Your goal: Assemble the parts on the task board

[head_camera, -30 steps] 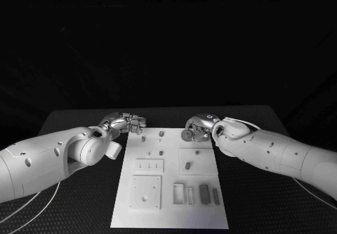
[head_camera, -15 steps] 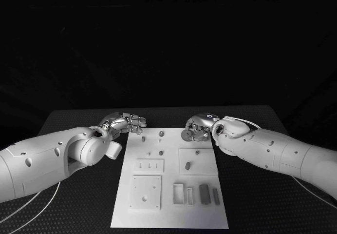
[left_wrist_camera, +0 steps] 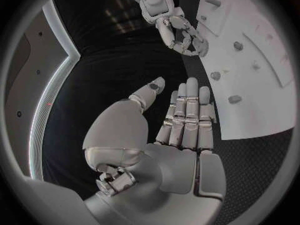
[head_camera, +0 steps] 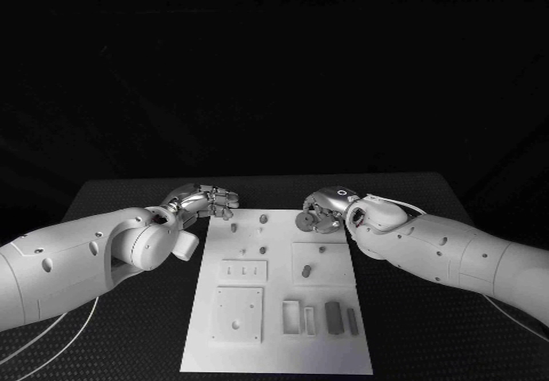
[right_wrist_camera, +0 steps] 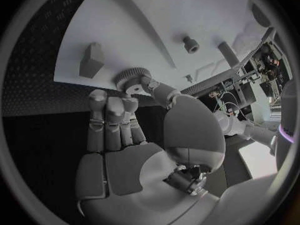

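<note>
Right wrist view: a gear (right_wrist_camera: pixel 129 78) is being pinched by the right robot hand (right_wrist_camera: pixel 134 135) over the board (right_wrist_camera: pixel 144 30).
Left robot hand (left_wrist_camera: pixel 169 135): being held wide, nothing in it.

The head camera is looking down from above the near edge of the table (head_camera: pixel 126 194), facing its far edge, taking in the whole task board (head_camera: pixel 280 349) and both arms from well back. The left wrist camera is sitting close behind the left hand (left_wrist_camera: pixel 181 130), facing across the board's (left_wrist_camera: pixel 262 85) far left corner toward the right hand (left_wrist_camera: pixel 181 32). The right wrist camera is sitting close behind the right hand (right_wrist_camera: pixel 125 135), facing across the board toward the left arm. All three views are sharing the board's far end; the head view and left wrist view are also sharing the right hand (head_camera: pixel 323 208).
</note>
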